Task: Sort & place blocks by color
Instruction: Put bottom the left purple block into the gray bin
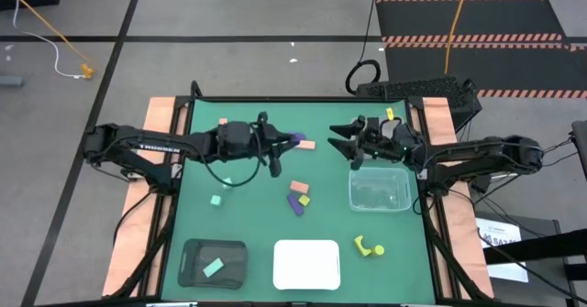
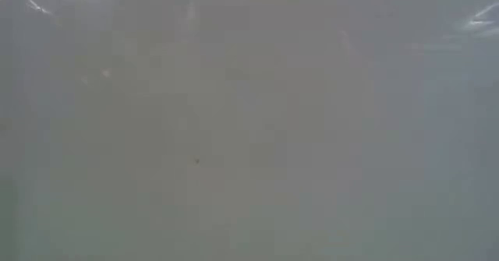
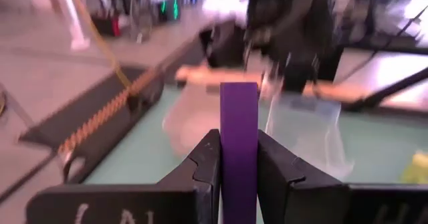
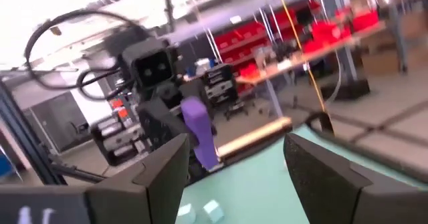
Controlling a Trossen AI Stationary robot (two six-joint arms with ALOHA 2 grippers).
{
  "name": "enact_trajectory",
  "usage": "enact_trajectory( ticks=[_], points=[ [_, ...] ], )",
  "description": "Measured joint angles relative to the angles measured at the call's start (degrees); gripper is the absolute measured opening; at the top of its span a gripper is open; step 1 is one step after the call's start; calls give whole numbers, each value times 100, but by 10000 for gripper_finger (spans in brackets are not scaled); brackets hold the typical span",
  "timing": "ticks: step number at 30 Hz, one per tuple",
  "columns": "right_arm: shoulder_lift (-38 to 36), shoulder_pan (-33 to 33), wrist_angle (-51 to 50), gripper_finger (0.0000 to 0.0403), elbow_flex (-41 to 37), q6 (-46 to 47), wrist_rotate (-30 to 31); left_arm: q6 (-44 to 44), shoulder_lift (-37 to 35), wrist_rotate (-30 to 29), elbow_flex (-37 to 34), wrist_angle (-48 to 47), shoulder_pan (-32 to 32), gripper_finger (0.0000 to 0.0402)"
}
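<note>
My left gripper [image 1: 286, 142] is over the far middle of the green table and is shut on a purple bar [image 3: 239, 127], which also shows in the high view [image 1: 297, 138] and the right wrist view [image 4: 198, 132]. My right gripper [image 1: 344, 144] is open and empty, facing it from the right, just beyond the clear tray [image 1: 379, 190]. On the mat lie a salmon block [image 1: 305, 146], a second salmon block [image 1: 300, 187], a yellow block [image 1: 304, 198], a purple block [image 1: 295, 205], two mint blocks [image 1: 216, 199] and yellow pieces [image 1: 369, 246]. My left gripper pinches the purple bar between its two fingers [image 3: 204, 167], one on each long side [image 3: 239, 164]. The fingers reach in from the table's left and cross the bar. The bar's free end [image 3: 239, 90] sticks out above the fingers, clear of the table.
A black tray [image 1: 188, 268] holding a mint block [image 1: 214, 267] stands at the near left, and a white tray [image 1: 307, 263] at the near middle. The low view is filled by a plain grey surface. Wooden strips edge the table's left and right sides.
</note>
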Motion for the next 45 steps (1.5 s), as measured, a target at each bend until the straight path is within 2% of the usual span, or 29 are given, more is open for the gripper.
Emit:
enact_trajectory(
  ticks=[4,8,11,17,28,31,40,45],
  points=[
    [312,165,816,235,0,-534,106,215,3,63,0,694,2,57],
    [627,227,1486,235,141,-658,106,13,229,60,-4,1110,-7,57],
    [822,246,1349,235,438,-891,96,-168,488,75,2,1562,-45,57],
    [1018,255,502,235,967,-1351,66,-450,773,191,-2,1786,-46,57],
    [1062,257,108,234,1021,-1060,-98,-316,826,303,0,1930,-94,60],
    [1062,290,113,219,1021,-1055,-95,-374,826,353,0,1936,-94,60],
    [1062,438,148,138,1021,-1053,-89,-404,826,366,0,1965,-94,60],
    [1062,436,208,112,1021,-947,-91,-443,826,369,0,1971,-94,60]
  ],
)
